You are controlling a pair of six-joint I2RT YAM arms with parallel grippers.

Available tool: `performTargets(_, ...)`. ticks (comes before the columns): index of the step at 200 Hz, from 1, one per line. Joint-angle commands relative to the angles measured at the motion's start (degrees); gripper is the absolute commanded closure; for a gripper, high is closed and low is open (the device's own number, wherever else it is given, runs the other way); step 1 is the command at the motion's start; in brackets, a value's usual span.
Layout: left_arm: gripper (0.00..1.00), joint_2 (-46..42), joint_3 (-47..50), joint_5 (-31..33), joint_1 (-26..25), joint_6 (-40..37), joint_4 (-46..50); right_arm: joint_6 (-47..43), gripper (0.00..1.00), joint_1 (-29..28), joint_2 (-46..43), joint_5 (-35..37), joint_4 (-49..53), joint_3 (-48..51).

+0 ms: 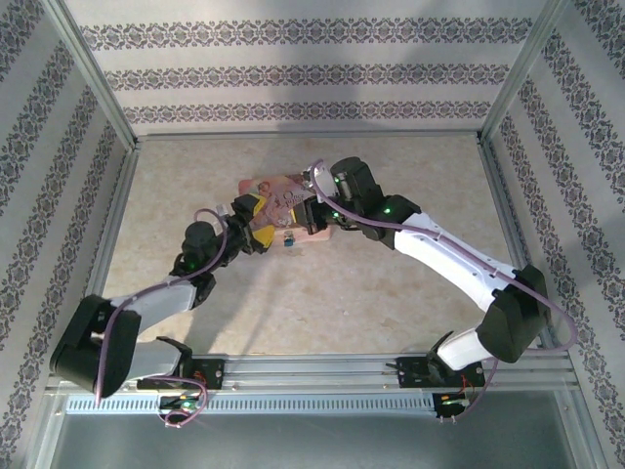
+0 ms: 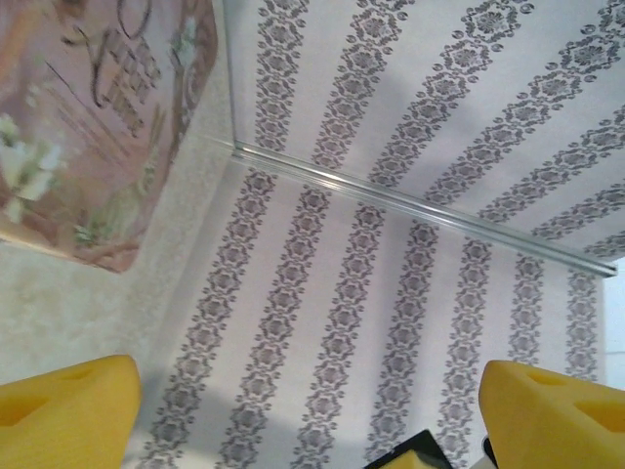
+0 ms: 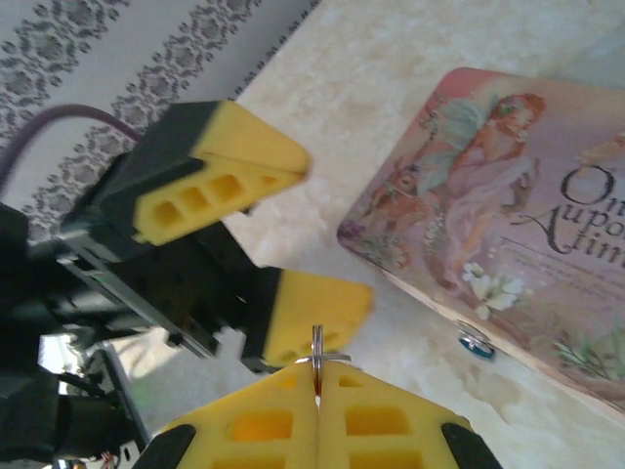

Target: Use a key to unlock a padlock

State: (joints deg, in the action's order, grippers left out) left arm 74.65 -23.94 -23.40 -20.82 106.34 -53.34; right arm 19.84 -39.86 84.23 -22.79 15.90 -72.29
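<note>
Just beside pink box [image 3: 488, 225] — shut — sits padlock [image 3: 476, 342].

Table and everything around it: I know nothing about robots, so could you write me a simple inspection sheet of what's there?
surface: beige mottled table, flat.
job's things: padlock lying at the pink box edge; key pinched upright.
clutter: the pink box, flat mid-table; nothing else seen.
grippers: left gripper open, holding nothing; right gripper shut on the key.
cables: purple cable trailing along each arm.
surroundings: patterned wallpaper walls, metal frame.
</note>
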Motion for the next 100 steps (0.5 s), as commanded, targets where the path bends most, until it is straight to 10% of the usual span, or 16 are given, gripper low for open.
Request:
performTargets(1, 0.14, 3.6, -2.9, 5.6, -3.2, 8.5, -15.1, 2.0, 1.0, 0.1, -2.2, -2.3, -6.9, 2.4)
performTargets(100, 0.28, 6.9, -2.6, 12.7, -7.7, 12.3, -18.8, 5.0, 1.0, -1.5, 1.9, -0.5, -13.8, 4.6)
